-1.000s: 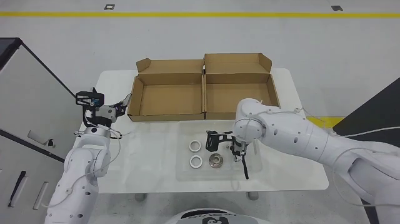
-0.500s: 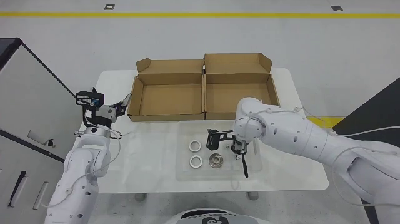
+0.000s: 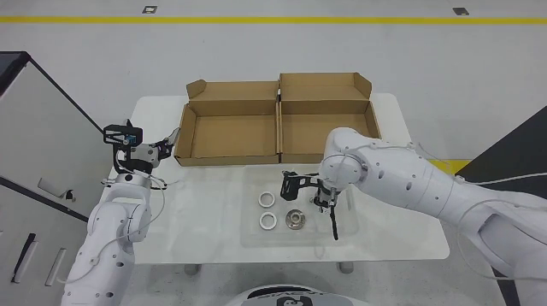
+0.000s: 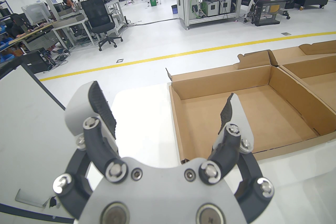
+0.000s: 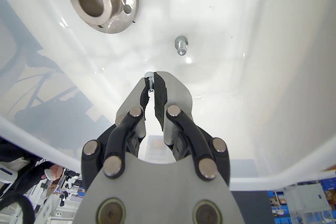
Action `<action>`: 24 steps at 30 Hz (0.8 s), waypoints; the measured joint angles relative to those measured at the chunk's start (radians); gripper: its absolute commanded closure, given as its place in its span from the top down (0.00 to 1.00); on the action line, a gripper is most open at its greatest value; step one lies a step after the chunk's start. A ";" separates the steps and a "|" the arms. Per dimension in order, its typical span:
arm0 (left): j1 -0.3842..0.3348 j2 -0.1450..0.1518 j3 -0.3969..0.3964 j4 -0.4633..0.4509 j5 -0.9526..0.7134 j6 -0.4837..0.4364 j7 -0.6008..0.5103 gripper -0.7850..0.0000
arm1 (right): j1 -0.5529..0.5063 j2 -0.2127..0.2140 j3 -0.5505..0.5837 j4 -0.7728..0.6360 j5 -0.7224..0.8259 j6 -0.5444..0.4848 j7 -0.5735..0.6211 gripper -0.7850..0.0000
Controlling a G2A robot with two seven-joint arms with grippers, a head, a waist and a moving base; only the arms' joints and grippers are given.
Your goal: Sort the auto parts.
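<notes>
Small bolt (image 5: 149, 76) is pinched between the closed pads of the right gripper (image 5: 153, 79), low in the clear tray (image 5: 262, 57); it is possibly just off the floor, hard to tell. Second bolt (image 5: 181, 46) lies just beyond, flange (image 5: 103, 5) farther off. Step: pick made, carry pending. Next move likely needs a clean lift over the tray wall to a cardboard box (image 3: 329, 131). Left gripper (image 4: 162, 93) is spread wide and holds nothing, beside the other box (image 4: 236, 114).
</notes>
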 measured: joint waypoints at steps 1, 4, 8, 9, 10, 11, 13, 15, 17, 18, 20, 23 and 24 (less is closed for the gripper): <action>0.000 0.000 0.000 0.000 0.000 0.000 0.000 1.00 | 0.001 0.007 0.014 -0.015 0.015 0.000 0.000 0.00; 0.000 0.000 0.000 0.000 0.000 0.000 0.000 1.00 | -0.002 0.042 0.075 -0.066 0.064 0.006 -0.002 0.00; 0.000 0.000 0.000 0.000 0.000 0.000 0.000 1.00 | -0.029 0.102 0.179 -0.141 0.122 0.001 -0.014 0.00; 0.000 0.000 0.000 0.000 0.000 0.000 0.000 1.00 | -0.044 0.122 0.215 -0.159 0.141 -0.009 -0.022 0.00; 0.000 0.000 0.000 0.000 0.000 0.000 0.000 1.00 | -0.058 0.138 0.243 -0.168 0.156 -0.018 -0.029 0.00; 0.000 0.000 0.000 0.000 0.000 0.000 0.000 1.00 | -0.074 0.153 0.271 -0.174 0.171 -0.029 -0.038 0.00; 0.000 0.000 0.000 0.000 0.000 0.000 0.000 1.00 | -0.115 0.188 0.340 -0.180 0.215 -0.063 -0.067 0.00; 0.000 0.000 0.000 0.000 0.000 0.000 0.000 1.00 | -0.163 0.220 0.406 -0.178 0.274 -0.110 -0.109 0.00; 0.000 0.000 0.000 0.000 0.000 0.000 0.000 1.00 | -0.203 0.244 0.453 -0.176 0.328 -0.156 -0.154 0.00; 0.000 0.000 0.000 0.000 0.000 0.000 0.000 1.00 | -0.227 0.259 0.477 -0.177 0.364 -0.189 -0.188 0.00; 0.000 0.000 0.000 0.000 0.000 0.000 0.000 1.00 | -0.256 0.277 0.504 -0.178 0.418 -0.239 -0.238 0.00; 0.000 0.000 0.000 0.000 0.000 0.000 0.000 1.00 | -0.281 0.302 0.523 -0.186 0.496 -0.314 -0.313 0.00; 0.000 0.000 0.000 0.000 0.000 0.000 0.000 1.00 | -0.285 0.311 0.523 -0.190 0.521 -0.338 -0.336 0.00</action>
